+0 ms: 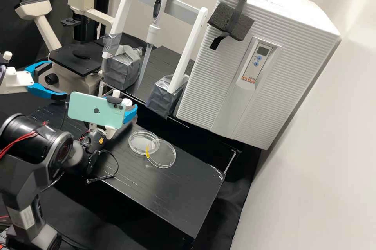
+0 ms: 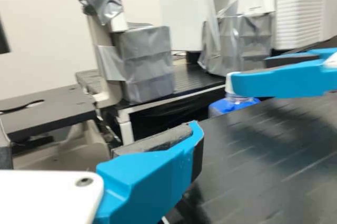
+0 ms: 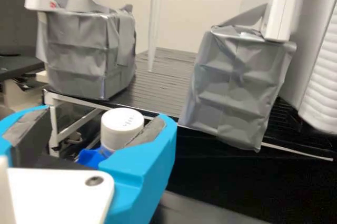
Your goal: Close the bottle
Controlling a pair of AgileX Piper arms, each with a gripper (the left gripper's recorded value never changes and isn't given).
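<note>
Bottle (image 3: 90, 158), cap (image 3: 122, 124) on, at the bench's (image 1: 168, 191) back edge
Right gripper (image 3: 92, 129) straddles the cap, fingers spread — left gripper (image 1: 55, 79) gapes empty.

The right end effector (image 3: 93, 129), blue fingers (image 3: 145, 155) parted, flanks a white-capped blue bottle (image 3: 122, 125), two grey-taped blocks (image 3: 84, 50) (image 3: 237, 87) behind.

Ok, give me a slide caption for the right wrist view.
Open right gripper straddling the white-capped bottle, with two tape-wrapped blocks behind.

Bottle (image 3: 122, 124) between right fingers (image 3: 152, 155), petri dishes (image 1: 160, 157) nearby on bench (image 1: 176, 191)
</note>
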